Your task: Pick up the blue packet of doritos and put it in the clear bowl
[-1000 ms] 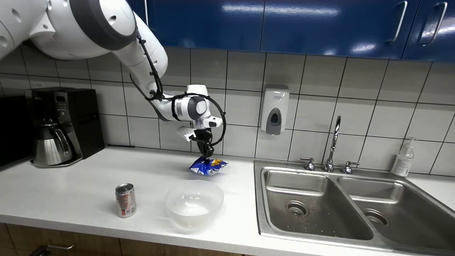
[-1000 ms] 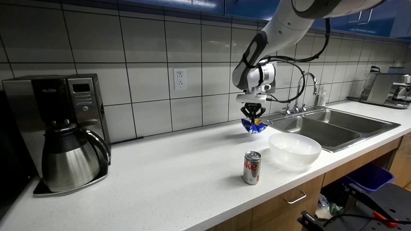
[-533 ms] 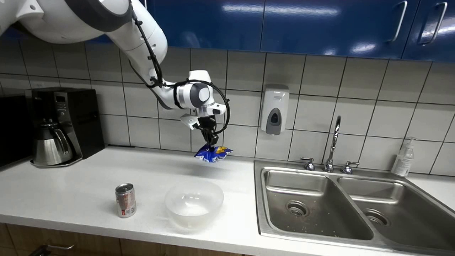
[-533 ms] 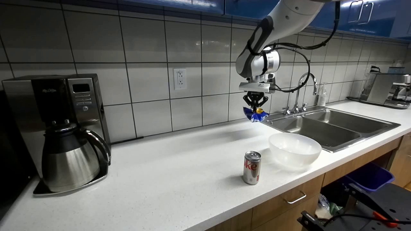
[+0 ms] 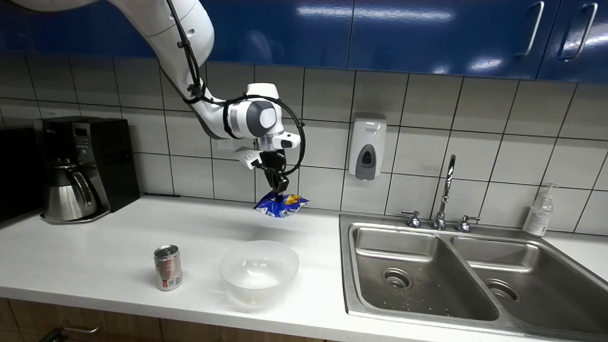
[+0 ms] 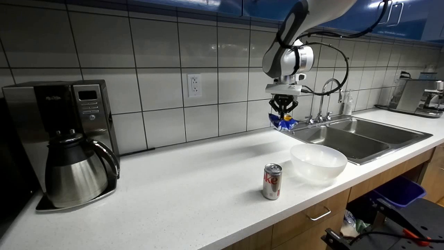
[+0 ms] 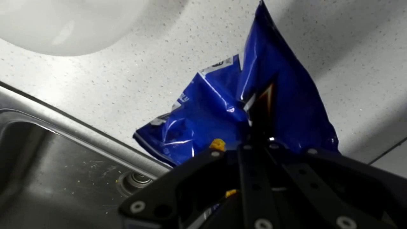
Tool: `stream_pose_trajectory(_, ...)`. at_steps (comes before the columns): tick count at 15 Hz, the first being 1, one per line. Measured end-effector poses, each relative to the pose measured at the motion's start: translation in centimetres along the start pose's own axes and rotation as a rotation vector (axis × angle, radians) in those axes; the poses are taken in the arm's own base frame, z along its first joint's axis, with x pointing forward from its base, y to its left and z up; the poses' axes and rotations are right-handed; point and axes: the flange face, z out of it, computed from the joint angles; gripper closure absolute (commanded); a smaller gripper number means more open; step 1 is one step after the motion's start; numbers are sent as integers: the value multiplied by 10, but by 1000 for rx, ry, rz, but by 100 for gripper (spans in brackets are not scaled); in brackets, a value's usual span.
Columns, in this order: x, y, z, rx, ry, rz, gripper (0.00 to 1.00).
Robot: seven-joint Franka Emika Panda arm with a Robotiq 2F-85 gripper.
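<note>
The wrist view shows my black two-fingered metal pincer (image 7: 259,135) clenched on the blue, pillow-shaped foil packet of doritos (image 7: 229,122), which hangs just beneath, off the white, flat, speckled counter (image 6: 173,173). The whitish, round, translucent plastic-or-glass bowl (image 6: 314,172) sits lower than the pincer, toward the counter's front edge. I'd carry high, keep the outspread corners above its rim, centre, then lower before letting go. The packet looks glossy and creased, winged about the pinch, with white lettering and orange-yellow patches.
</note>
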Motion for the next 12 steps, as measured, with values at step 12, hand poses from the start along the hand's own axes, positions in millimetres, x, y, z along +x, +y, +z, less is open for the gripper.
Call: stream_pose_trajectory(12,-73,62,-3,-145,-47,-124,100)
